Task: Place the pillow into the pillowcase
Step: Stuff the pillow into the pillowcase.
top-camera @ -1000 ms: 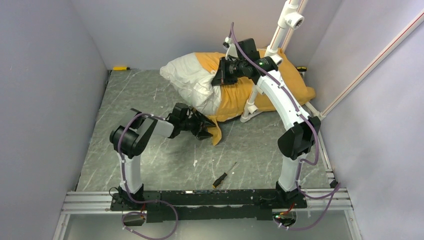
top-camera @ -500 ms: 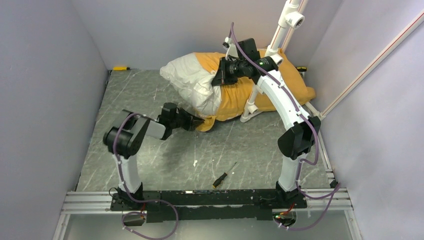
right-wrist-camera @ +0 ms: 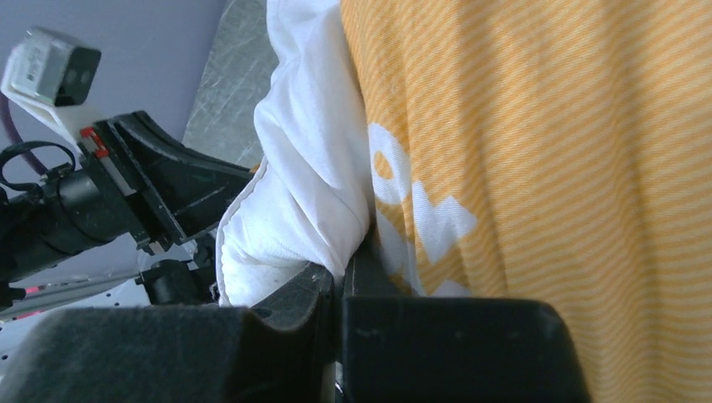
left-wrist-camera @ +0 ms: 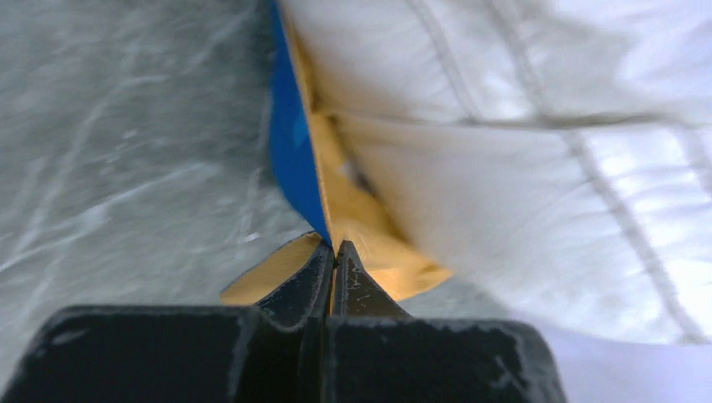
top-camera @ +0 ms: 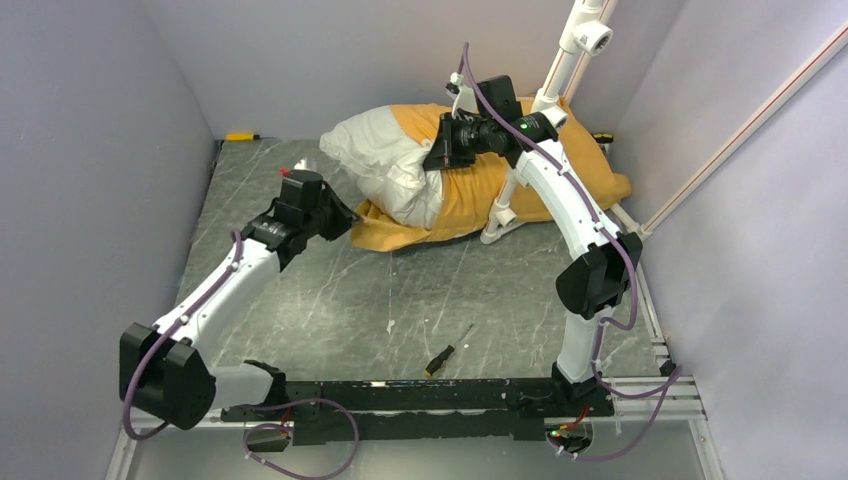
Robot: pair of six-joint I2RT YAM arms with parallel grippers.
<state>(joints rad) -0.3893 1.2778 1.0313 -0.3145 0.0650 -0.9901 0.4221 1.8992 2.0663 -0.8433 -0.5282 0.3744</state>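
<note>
The white pillow [top-camera: 378, 165] lies at the back of the table, its right part inside the pillowcase [top-camera: 475, 195], which shows its orange side. My left gripper [top-camera: 345, 215] is shut on the pillowcase's lower open edge, left of the pillow. In the left wrist view the left gripper [left-wrist-camera: 336, 248] pinches that hem, blue [left-wrist-camera: 294, 155] outside and orange inside, with the pillow [left-wrist-camera: 520, 185] to its right. My right gripper [top-camera: 437, 160] is shut on the upper open edge. In the right wrist view the right gripper [right-wrist-camera: 354, 248] sits where the pillow [right-wrist-camera: 306, 168] meets the pillowcase [right-wrist-camera: 537, 168].
A screwdriver [top-camera: 447, 350] lies on the grey table near the front. A small yellow object [top-camera: 241, 136] sits at the back left wall. A white pole [top-camera: 510, 200] stands over the pillowcase. Walls close in on three sides.
The left gripper shut on the pillowcase's lower edge. The left arm then stretched out to the left and back, drawing that edge leftward and up beside the pillow. The right arm stayed still.
</note>
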